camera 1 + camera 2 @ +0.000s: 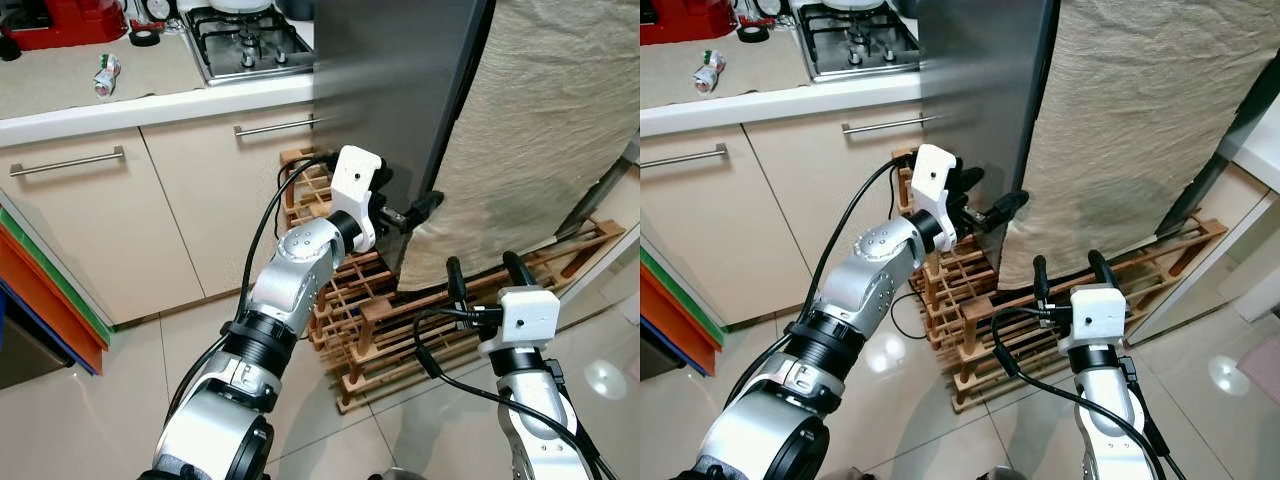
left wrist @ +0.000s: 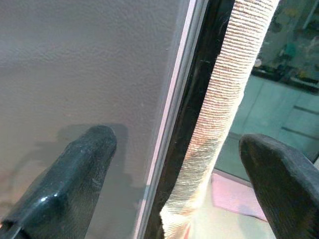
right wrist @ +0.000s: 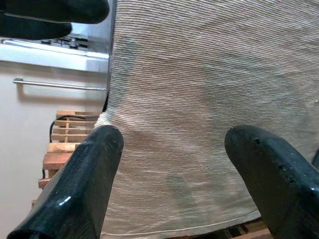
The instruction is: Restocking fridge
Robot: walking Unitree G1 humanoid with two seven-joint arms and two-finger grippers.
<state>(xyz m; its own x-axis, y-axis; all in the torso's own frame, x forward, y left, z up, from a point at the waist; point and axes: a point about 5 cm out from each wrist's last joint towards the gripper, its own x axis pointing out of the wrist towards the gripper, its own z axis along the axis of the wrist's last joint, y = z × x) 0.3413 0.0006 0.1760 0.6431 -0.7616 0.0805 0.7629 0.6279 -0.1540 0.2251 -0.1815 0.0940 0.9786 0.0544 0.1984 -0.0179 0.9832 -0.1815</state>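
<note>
The fridge (image 1: pixel 400 90) stands ahead with a dark grey side panel, and a beige ribbed cloth (image 1: pixel 540 120) hangs over its front. My left gripper (image 1: pixel 410 200) is open at the fridge's front edge. One finger (image 2: pixel 75 164) lies along the grey panel and the other finger (image 2: pixel 279 174) is on the cloth side, so the door's edge (image 2: pixel 189 114) runs between them. My right gripper (image 1: pixel 483 268) is lower and to the right, open and empty. It points at the cloth (image 3: pixel 199 74) from a short distance.
A wooden slatted rack (image 1: pixel 370 310) leans on the floor against the fridge and cabinets, with a black cable over it. Cream cabinets (image 1: pixel 90 210) with bar handles stand to the left under a counter holding a gas hob (image 1: pixel 245 40) and a crushed can (image 1: pixel 106 73). Coloured boards (image 1: pixel 50 300) lean at far left.
</note>
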